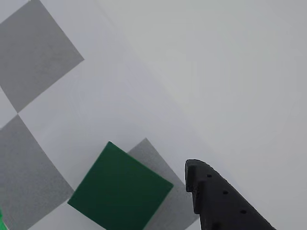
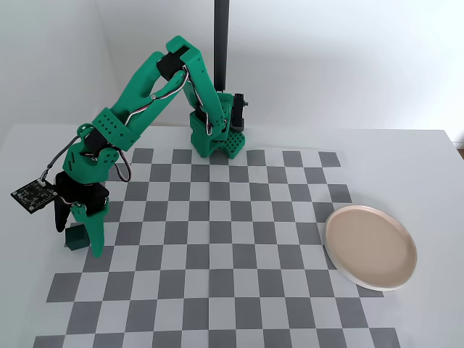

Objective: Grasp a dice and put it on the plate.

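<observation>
Nearest in the wrist view: black finger (image 1: 225, 201) at lower right, dice (image 1: 120, 191) just left of it, apart, with a sliver of green finger at the lower left edge. Spread claw (image 2: 78, 233) straddling the dice (image 2: 73, 237) at the left edge of the checkered mat (image 2: 217, 254) on the bench, nothing gripped yet. Farther off, well apart at the right: plate (image 2: 370, 246), empty. Risk: dice sits rotated relative to the fingers; closing on its corners likely to twist or squirt it out. Long carry to the plate; weak grip likely to drop it.
</observation>
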### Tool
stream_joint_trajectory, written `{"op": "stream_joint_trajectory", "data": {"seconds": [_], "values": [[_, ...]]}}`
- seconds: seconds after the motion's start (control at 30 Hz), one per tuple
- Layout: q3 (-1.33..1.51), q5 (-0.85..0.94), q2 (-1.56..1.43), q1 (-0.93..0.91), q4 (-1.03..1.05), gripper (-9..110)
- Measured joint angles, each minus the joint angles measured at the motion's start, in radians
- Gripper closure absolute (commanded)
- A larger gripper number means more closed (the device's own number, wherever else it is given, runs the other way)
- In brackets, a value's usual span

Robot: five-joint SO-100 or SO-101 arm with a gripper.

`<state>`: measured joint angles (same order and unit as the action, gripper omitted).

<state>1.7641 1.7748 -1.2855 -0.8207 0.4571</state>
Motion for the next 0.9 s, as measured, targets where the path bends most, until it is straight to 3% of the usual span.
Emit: {"op": "stream_joint_trajectory", "data": {"seconds": [0.9], "values": [[0.0,0.061,0.0,0.041,0.048,64]]}}
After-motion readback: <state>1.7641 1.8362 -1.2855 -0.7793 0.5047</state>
